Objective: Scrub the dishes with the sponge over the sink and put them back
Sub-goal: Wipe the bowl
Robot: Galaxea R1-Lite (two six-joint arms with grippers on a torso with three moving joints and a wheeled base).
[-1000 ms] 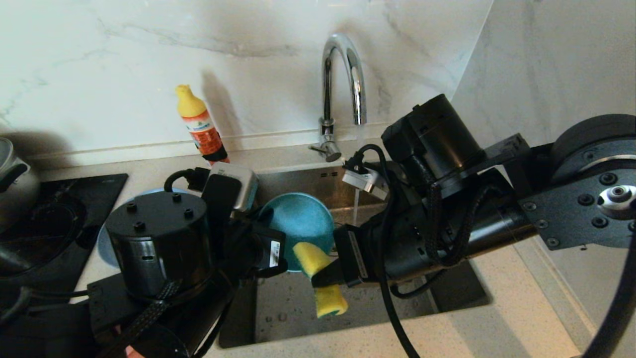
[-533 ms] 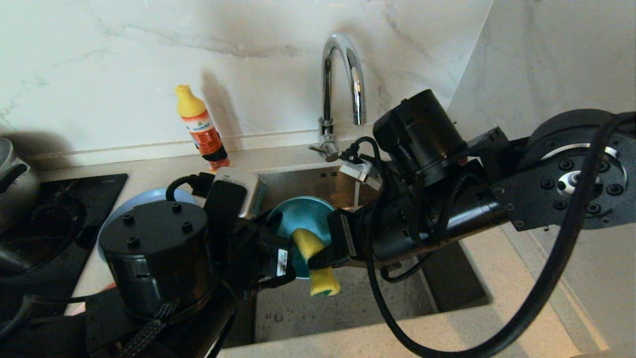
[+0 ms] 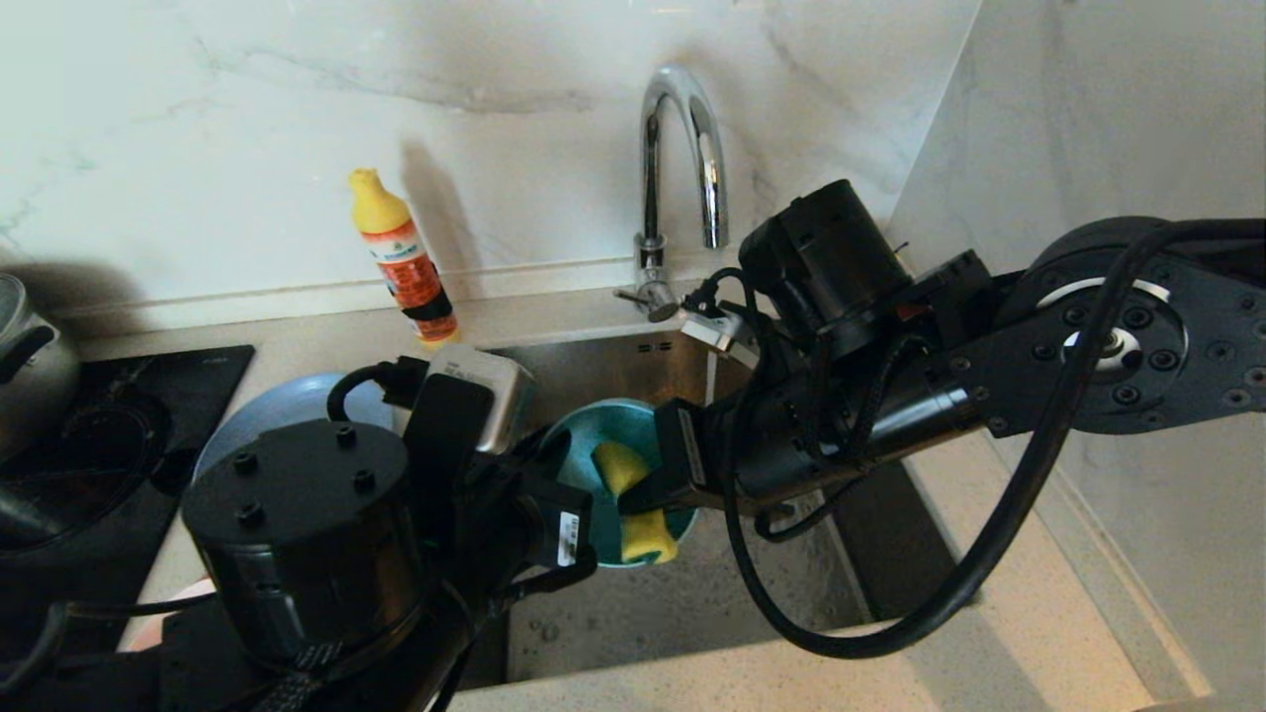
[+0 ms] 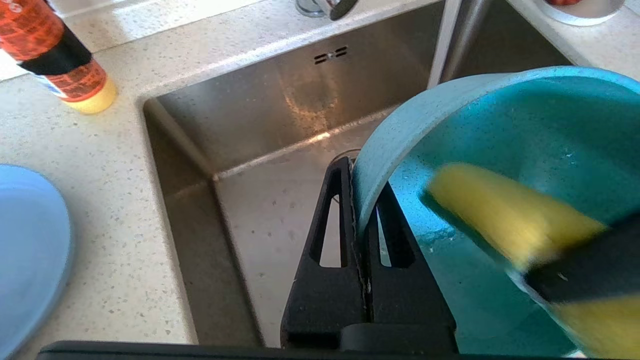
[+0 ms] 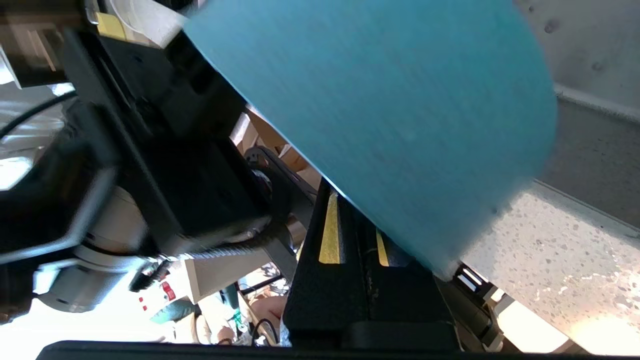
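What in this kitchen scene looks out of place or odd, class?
The tap is running into the sink beside the teal bowl, not onto it or the sponge. Otherwise nothing stands out; no spill or damage shows.

Home kitchen, steel sink (image 3: 692, 593), chrome tap (image 3: 678, 148), black hob (image 3: 119, 435), marble-look splashback (image 3: 247, 119)

Orange bottle (image 3: 404, 259) with yellow cap upright on speckled counter (image 3: 326, 336), against marble wall. Black cooktop (image 3: 89, 435) far left, steel pot (image 3: 25, 351) on it.
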